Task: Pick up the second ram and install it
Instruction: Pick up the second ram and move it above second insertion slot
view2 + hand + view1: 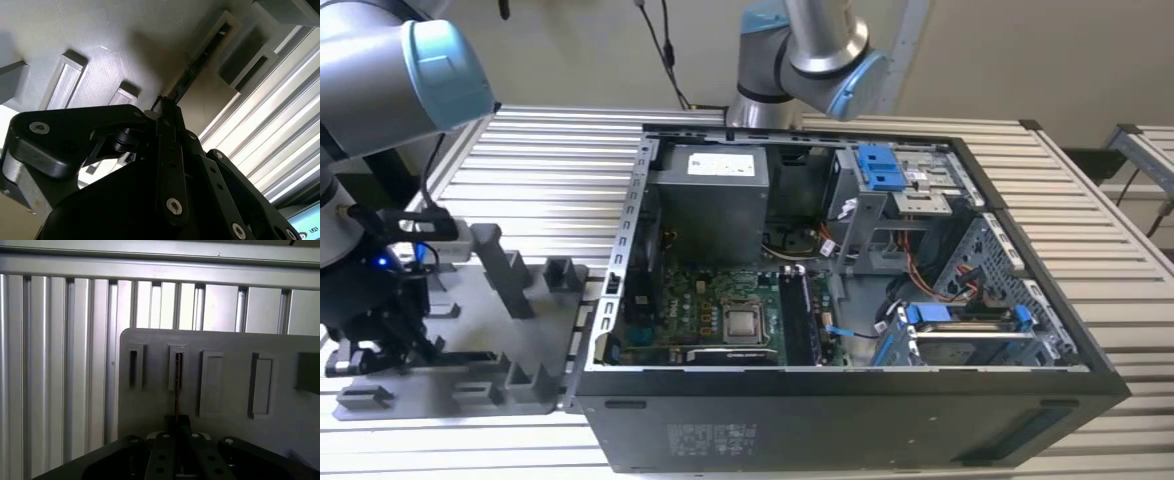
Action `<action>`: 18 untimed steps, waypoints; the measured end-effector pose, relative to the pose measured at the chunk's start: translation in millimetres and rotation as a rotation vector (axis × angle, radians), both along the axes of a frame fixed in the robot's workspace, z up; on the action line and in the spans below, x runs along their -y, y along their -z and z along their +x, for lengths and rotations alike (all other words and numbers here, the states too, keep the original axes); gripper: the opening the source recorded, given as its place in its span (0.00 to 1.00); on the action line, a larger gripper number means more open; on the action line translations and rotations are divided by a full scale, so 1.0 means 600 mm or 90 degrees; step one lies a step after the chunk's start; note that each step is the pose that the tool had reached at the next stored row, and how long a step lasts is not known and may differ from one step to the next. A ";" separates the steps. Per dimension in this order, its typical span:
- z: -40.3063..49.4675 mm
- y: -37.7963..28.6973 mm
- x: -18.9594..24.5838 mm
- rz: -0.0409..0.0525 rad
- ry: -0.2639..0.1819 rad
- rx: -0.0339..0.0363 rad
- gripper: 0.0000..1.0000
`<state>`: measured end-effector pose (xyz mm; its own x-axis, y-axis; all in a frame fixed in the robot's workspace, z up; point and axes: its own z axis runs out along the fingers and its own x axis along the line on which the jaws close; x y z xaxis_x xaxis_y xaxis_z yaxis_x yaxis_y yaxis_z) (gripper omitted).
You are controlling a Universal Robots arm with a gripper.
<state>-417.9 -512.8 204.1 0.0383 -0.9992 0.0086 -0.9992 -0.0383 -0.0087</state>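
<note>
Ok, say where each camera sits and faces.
Exterior view: high off the arm, looking down on the computer case and grey holder; the arm shows.
First wrist view: on the wrist, facing the holder past the gripper.
Second wrist view: on the wrist, slanted along the gripper.
Shared: both wrist views show the second ram edge-on.

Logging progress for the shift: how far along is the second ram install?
Done: the gripper is at the grey holder and looks closed on the ram, seen edge-on. In hand: the ram, its far end in a holder slot. Left: it is not lifted clear, nor seated on the board in the case.
</note>
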 end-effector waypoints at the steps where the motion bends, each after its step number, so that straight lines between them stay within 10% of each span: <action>1: 0.000 -0.002 0.0000 0.0000 0.000 0.0000 0.14; 18: 0.000 -0.028 0.0000 -0.0001 0.000 -0.0001 0.14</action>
